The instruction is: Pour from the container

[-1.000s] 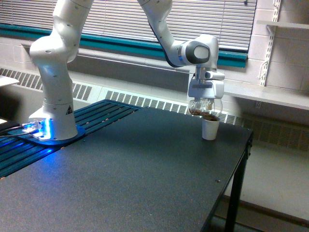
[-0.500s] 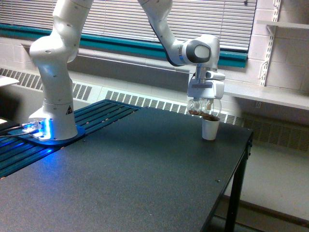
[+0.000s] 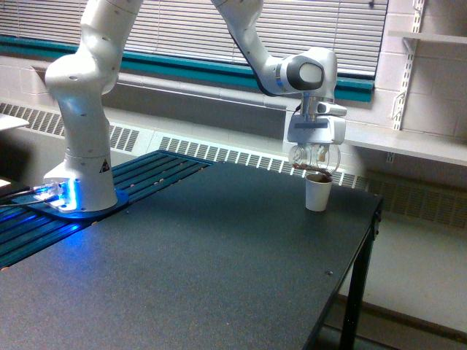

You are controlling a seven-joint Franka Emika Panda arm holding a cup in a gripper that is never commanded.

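While tipped over the white cup (image 3: pixel 317 194), container (image 3: pixel 314 160) clamped between gripper (image 3: pixel 314 154) fingers

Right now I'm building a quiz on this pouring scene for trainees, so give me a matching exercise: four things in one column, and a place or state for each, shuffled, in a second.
Things:
1. clear cup
2. white cup
3. robot base
4. table

Places or states:
A. stands near the table's far edge, brown bits at its rim
B. dark and flat, carries the white cup
C. held in the gripper above the white cup
D. at the exterior view's left, blue light beside it

Pairs: 1-C, 2-A, 3-D, 4-B
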